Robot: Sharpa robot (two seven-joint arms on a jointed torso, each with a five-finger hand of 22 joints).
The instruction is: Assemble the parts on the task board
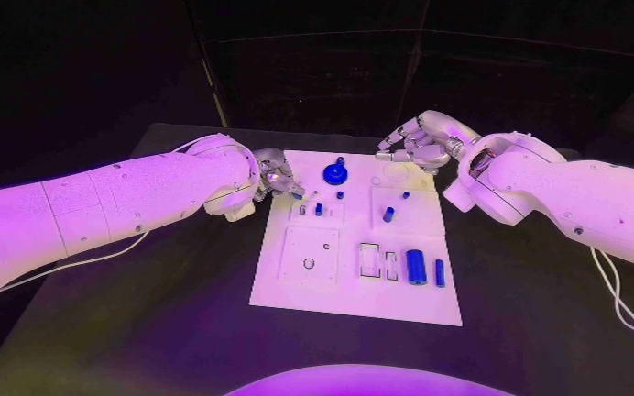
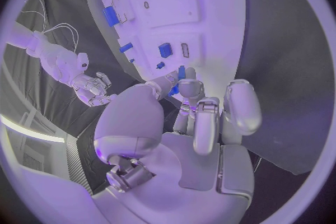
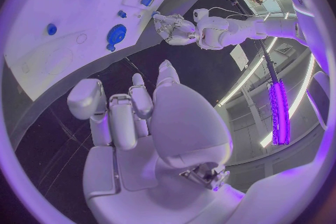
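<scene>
Two robot hands: left, right | one task board | perhaps eight parts

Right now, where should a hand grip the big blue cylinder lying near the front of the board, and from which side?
Grip the blue cylinder across its round middle, coming from above. It lies flat on the task board, its long axis running front to back, so fingers can likely close on its left and right flanks.

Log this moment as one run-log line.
left hand: at task board left edge, grasp unclear | right hand: above far right corner, holding nothing | blue gear: on board
</scene>
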